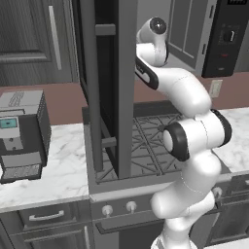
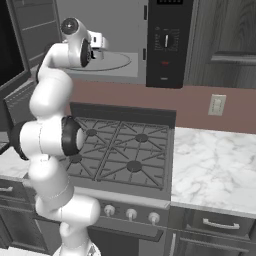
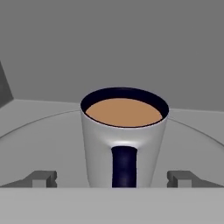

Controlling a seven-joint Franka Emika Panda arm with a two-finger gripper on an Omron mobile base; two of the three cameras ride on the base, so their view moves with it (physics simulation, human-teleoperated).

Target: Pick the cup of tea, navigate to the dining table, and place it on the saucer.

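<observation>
Operator: With the gripper point(image 3: 113, 178) spread wide, one fingertip either side of the cup of tea point(image 3: 124, 135), how should the grasp proceed?

Technician: Advance level; centre the body between the fingertips; close gently; keep it upright, since the brown tea sits near the rim; cup is pale grey, dark handle facing the hand, standing on the microwave turntable point(image 3: 35, 131).
</observation>
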